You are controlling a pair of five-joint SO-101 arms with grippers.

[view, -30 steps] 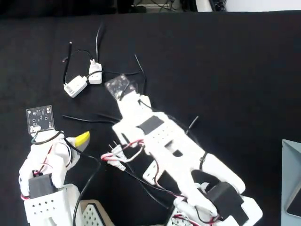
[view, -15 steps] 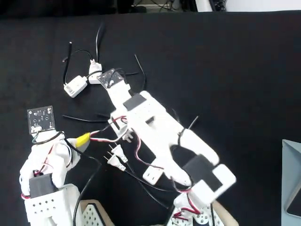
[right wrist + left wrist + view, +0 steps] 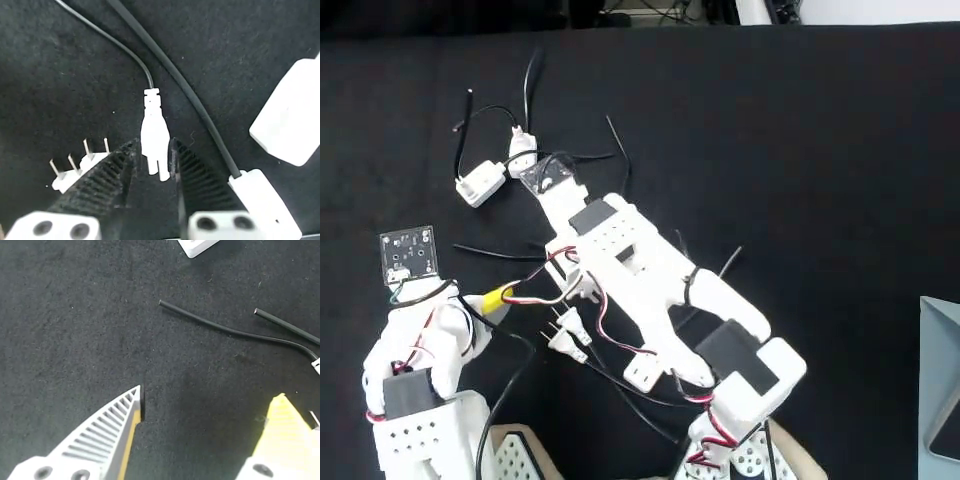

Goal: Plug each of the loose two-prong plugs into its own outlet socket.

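Note:
My right gripper (image 3: 154,145) is open, its black fingers close on either side of a white plug (image 3: 154,132) that lies flat on the black table, its cord running away from the gripper. In the high view the right arm (image 3: 620,250) stretches to the back left, ending by that plug (image 3: 522,152) and a white outlet socket (image 3: 480,185). Two pronged plugs (image 3: 565,330) lie in front near the arms. My left gripper (image 3: 207,410) hangs open over bare cloth, with a yellow finger (image 3: 498,297).
Loose black cords (image 3: 225,330) cross the cloth between the arms and the sockets. Another white socket (image 3: 642,372) lies by the right arm's base. Pronged plugs (image 3: 80,162) sit beside my right gripper. A grey box (image 3: 940,380) stands at the right edge.
The right arm has swung left, but its gripper has stayed over nearly the same spot. The left arm has stayed put.

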